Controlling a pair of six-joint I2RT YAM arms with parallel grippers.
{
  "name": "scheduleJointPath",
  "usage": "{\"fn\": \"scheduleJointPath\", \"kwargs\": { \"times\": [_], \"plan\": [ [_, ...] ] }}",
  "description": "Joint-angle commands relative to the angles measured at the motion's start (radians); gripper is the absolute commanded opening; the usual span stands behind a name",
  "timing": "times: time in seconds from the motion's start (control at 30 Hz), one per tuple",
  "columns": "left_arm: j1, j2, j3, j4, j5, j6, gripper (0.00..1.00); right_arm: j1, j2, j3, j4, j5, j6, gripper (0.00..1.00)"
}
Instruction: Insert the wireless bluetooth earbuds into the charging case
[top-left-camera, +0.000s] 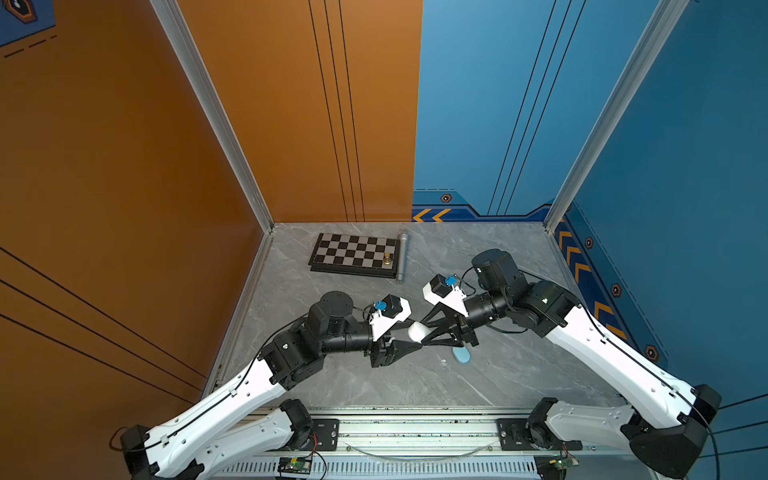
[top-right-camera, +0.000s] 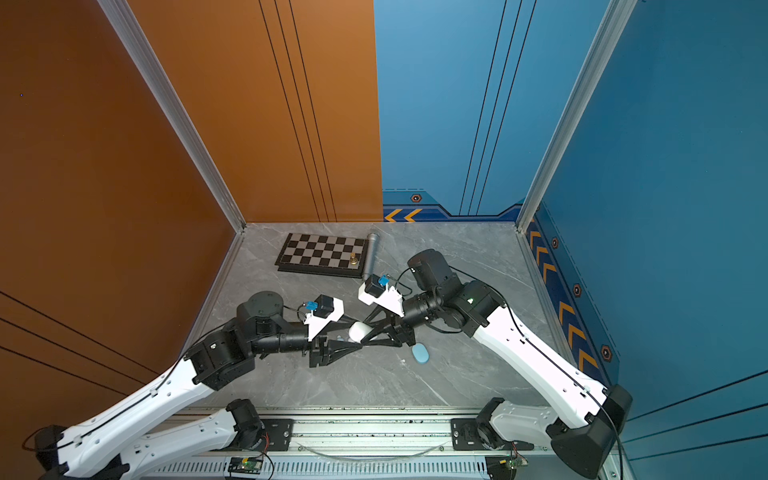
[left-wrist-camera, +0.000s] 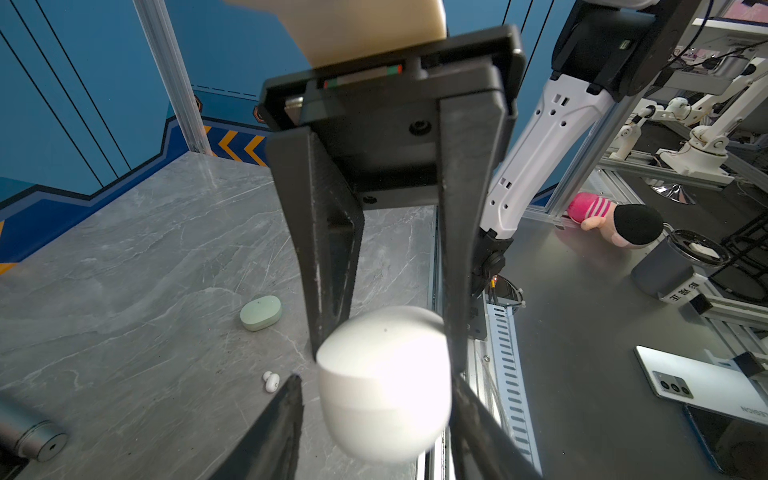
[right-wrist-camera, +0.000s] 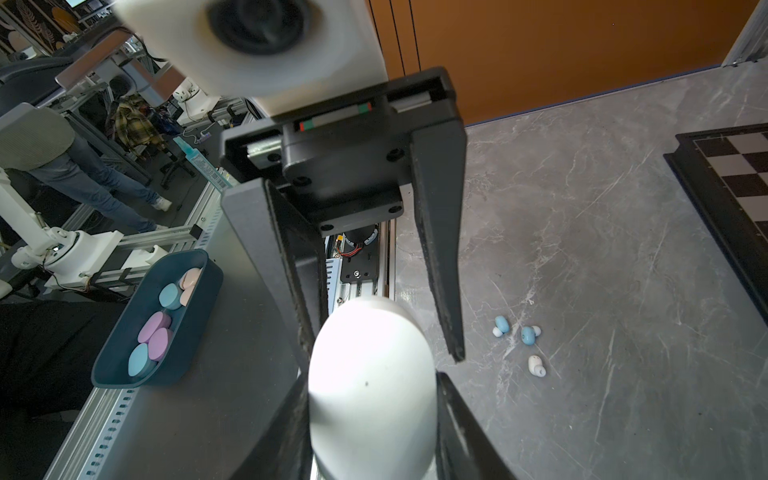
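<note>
The right claw (left-wrist-camera: 384, 361) pinches the charging case (right-wrist-camera: 370, 395), left claw (right-wrist-camera: 383, 355) loosely astride it; only right wrist view shows the tray (right-wrist-camera: 124, 381).

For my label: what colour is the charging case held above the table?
The charging case is plain white, best in the right wrist view.
</note>
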Motion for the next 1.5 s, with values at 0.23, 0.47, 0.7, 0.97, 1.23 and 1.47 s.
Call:
{"fn": "scheduleJointPath", "kwargs": {
  "times": [0.23, 0.47, 0.7, 0.97, 1.23, 1.47],
  "plan": [
    [-0.004, 0.019, 0.036, 0.027, 0.026, 0.000, 0.28, 0.030, 0.007, -0.013, -0.050, 0.057, -0.051, 0.20],
    [0.001, -0.017, 0.024, 0.002, -0.033, 0.011, 0.51, 0.023, -0.033, -0.049, -0.050, 0.188, -0.150, 0.20],
    [0.009, -0.060, 0.009, -0.055, -0.107, 0.036, 0.82, 0.025, -0.037, -0.064, -0.048, 0.241, -0.195, 0.20],
    [0.019, -0.198, -0.037, -0.169, -0.216, 0.029, 0.95, 0.031, 0.036, -0.269, 0.123, 0.485, -0.275, 0.23],
    [0.023, -0.301, -0.073, -0.225, -0.367, 0.025, 1.00, 0.050, 0.219, -0.342, 0.236, 0.644, -0.343, 0.24],
    [0.023, -0.265, -0.074, -0.226, -0.352, 0.018, 1.00, 0.072, 0.352, -0.347, 0.273, 0.701, -0.363, 0.27]
  ]
}}
